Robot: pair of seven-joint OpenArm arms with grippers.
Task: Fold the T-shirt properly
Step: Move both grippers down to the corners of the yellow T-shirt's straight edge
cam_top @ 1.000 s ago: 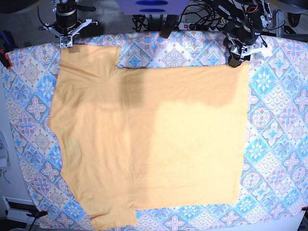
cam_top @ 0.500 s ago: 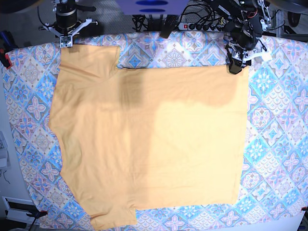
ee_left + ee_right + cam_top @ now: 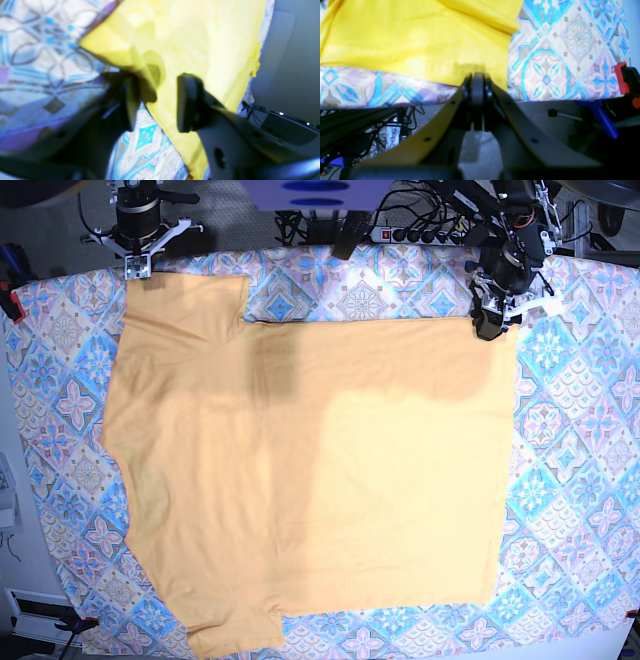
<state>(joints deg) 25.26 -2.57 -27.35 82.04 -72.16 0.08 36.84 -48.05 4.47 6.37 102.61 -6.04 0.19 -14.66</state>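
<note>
Left wrist view, left gripper (image 3: 155, 100): jaws spread, straddling a corner of the T-shirt (image 3: 200, 45); one finger sits over the patterned tablecloth (image 3: 37, 62), the other over the yellow fabric, with the cloth edge running between them; not yet pinching
Left wrist view, direction: the shirt corner lies up and to the left of the fingertips, its edge slanting down toward the lower right

Right wrist view, right gripper (image 3: 477, 82): fingers pressed together, tips at the hem of the T-shirt (image 3: 415, 37) near its corner; whether any fabric is caught between them I cannot tell
Right wrist view, direction: the shirt spreads forward and to the left of the fingertips; bare tablecloth (image 3: 567, 50) lies to the right

Base view, T-shirt (image 3: 310, 470): spread flat on the counter, long axis running left to right in this view, sleeve at far left (image 3: 185, 305)
Base view, left gripper (image 3: 490, 320): at the far right corner of the shirt
Base view, right gripper (image 3: 138, 268): at the far left sleeve corner
Base view, key relation: each gripper stands at one far corner, so the whole shirt lies on the near side of both; judged next move is closing the left gripper on its corner
</note>
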